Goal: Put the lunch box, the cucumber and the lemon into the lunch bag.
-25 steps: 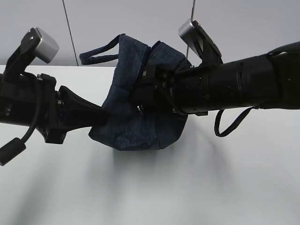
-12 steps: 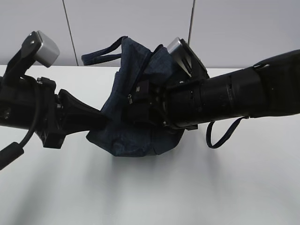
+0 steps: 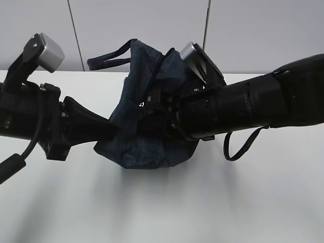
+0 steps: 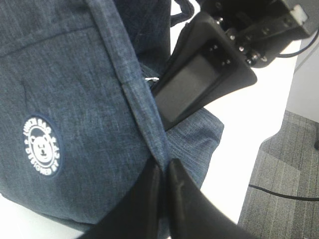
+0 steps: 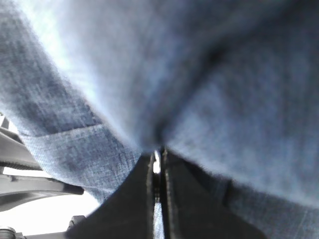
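The dark navy lunch bag point(image 3: 147, 139) stands slumped on the white table, squeezed between my two arms. My left gripper point(image 3: 112, 132) is shut on the bag's corner seam point(image 4: 149, 134), close to its round white logo point(image 4: 42, 146). My right gripper point(image 3: 147, 109) reaches in from the right at the top zipper. It is shut, with bag fabric point(image 5: 224, 99) pressed against its tips and a thin bright sliver nipped between them point(image 5: 158, 158). A small metal ring point(image 3: 142, 105) shows right at its tip. The lunch box, cucumber and lemon are out of view.
One loop handle point(image 3: 109, 58) sticks up at the back left; the other point(image 3: 243, 144) hangs under my right arm. White table point(image 3: 202, 202) spreads in front of the bag. The left wrist view shows the table's edge and grey carpet point(image 4: 279, 189) below.
My right gripper has pushed left into the bag's top and closed from half open to shut. The bag has shifted slightly toward the front. The left arm has stayed put.
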Controlling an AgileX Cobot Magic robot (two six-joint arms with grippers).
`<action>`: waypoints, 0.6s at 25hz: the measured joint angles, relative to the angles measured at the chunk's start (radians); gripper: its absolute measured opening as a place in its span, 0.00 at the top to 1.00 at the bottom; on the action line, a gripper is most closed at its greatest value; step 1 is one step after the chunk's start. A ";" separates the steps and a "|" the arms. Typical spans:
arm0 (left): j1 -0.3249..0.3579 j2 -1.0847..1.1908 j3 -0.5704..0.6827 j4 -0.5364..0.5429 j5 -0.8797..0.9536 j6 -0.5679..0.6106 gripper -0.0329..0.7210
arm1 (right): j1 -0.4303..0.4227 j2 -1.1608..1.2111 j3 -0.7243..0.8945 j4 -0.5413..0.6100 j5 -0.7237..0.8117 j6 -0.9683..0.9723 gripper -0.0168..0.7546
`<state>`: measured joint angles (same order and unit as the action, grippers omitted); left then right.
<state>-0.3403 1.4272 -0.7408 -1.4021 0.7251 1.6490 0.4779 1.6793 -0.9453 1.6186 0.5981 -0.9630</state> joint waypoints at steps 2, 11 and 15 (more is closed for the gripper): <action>0.000 0.000 0.000 0.000 0.000 0.000 0.97 | 0.000 0.000 0.000 0.000 0.000 0.000 0.98; 0.000 -0.002 0.000 0.000 -0.002 0.000 0.97 | 0.000 -0.078 0.000 -0.047 0.000 0.008 0.98; 0.000 -0.002 0.000 0.001 -0.004 0.000 0.97 | 0.000 -0.089 0.002 -0.047 0.015 0.021 0.98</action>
<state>-0.3403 1.4247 -0.7408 -1.4015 0.7214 1.6490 0.4779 1.5899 -0.9435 1.5720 0.6134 -0.9419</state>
